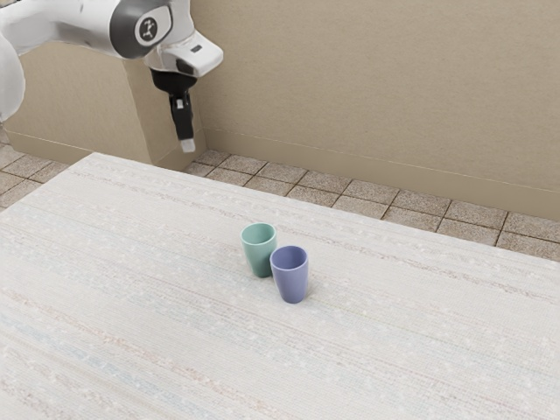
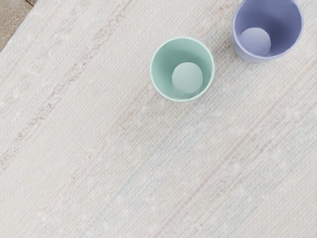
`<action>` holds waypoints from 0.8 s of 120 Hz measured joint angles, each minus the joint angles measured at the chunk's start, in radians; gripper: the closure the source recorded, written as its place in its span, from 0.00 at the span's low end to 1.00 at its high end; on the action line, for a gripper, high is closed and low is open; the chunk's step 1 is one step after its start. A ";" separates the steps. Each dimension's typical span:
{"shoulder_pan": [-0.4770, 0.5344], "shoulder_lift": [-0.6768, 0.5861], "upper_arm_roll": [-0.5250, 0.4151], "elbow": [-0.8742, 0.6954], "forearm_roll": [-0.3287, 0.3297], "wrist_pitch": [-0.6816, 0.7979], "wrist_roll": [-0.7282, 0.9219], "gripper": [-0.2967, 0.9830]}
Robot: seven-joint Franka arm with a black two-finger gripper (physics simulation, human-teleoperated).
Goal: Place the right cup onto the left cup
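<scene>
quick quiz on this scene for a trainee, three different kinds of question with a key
1. True or false: the green cup is lying on its side.

2. Multiple choice: where is the gripper?
a) inside the green cup
b) closed around the blue-purple cup
c) up in the air, away from both cups

3. Fill in the missing word: looking down into the green cup and the blue-purple cup in the wrist view, you see that both are ____ (full or empty).

Key: 1 false; 2 c; 3 empty
</scene>
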 joint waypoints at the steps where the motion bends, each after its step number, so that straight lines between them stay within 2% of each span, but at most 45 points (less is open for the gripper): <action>1: -0.005 0.003 0.000 0.000 -0.001 0.001 0.002 0.23; 31: -0.078 0.133 -0.022 0.015 -0.025 0.067 0.049 0.23; 55: -0.072 0.299 -0.046 0.088 -0.069 0.139 0.094 0.23; 96: -0.041 0.455 -0.095 0.101 -0.159 0.210 0.144 0.23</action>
